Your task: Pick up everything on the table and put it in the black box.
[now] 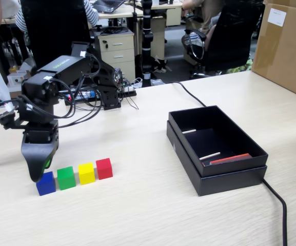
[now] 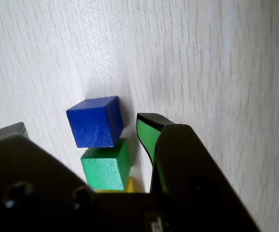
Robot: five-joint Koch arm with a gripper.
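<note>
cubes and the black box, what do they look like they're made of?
Cubes, e.g. the blue cube: matte, faint grain-like streaks, probably painted wood, possibly foam. Black box: thin straight walls, dull finish, likely cardboard.

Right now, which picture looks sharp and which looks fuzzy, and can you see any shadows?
In the fixed view everything is sharp and evenly lit, with soft shadows under the cubes and black box. In the wrist view the blue cube is clear, but the claw is a dark close-up shape, and the table looks pale, washed out and streaky.
</note>
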